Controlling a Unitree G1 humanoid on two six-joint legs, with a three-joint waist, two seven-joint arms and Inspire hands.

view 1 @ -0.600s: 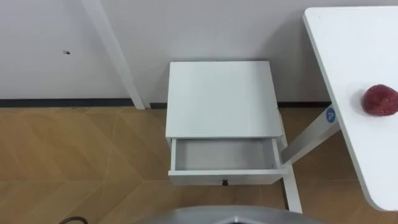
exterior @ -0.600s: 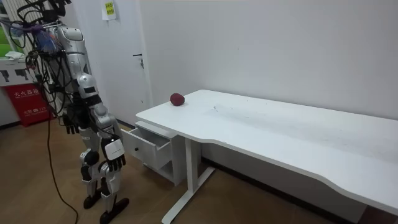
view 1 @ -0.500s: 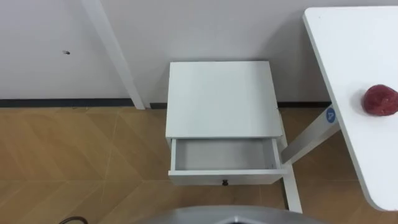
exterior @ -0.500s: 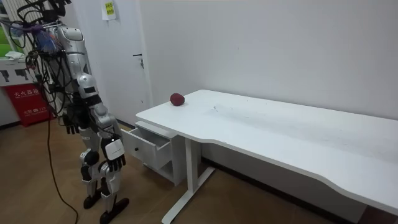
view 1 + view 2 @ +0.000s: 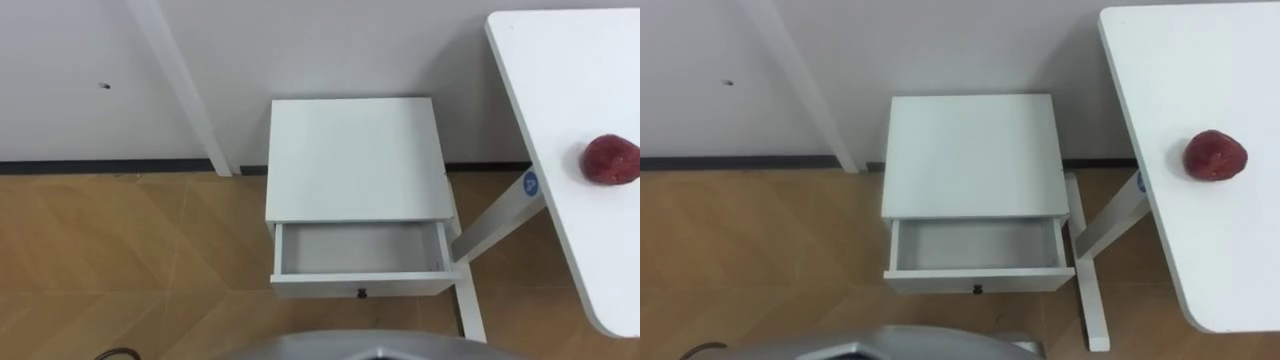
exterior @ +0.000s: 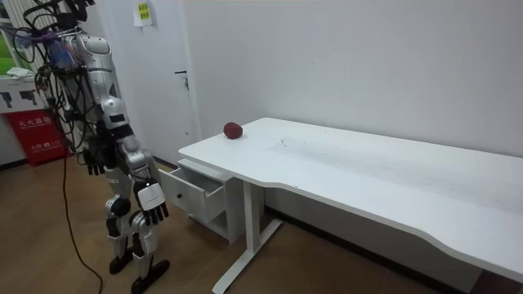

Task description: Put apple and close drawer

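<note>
Apple [image 5: 611, 159], dark red, sits on the white table [image 5: 560, 80] near its left edge, off to the robot's right and well apart from the drawer [image 5: 360, 288]. The drawer is pulled out of the small white cabinet [image 5: 352, 160] straight ahead. Its pale bottom is showing, and there is a small dark knob [image 5: 362, 293] at the middle of its front panel. The cabinet backs onto the white wall [image 5: 330, 50] and stands just beside the slanted white table leg [image 5: 497, 222]. On that leg I see a round blue sticker [image 5: 531, 184] with a white mark, which I cannot make out. The floor [image 5: 120, 240] is wood-patterned. From the room view, the robot stands upright on the floor facing the open drawer, a short step back from it. Its left hand [image 6: 96, 160] hangs at its side on the room view's left, fingers slack and released. Its right hand [image 6: 151, 214] hangs lower and nearer the drawer, fingers likewise loose. High on the wall behind the robot is a small yellow sign [image 6: 144, 11] with dark print, too small for me to read. At the room view's left edge is a red box [image 6: 37, 129] with white characters, also unreadable from here.
</note>
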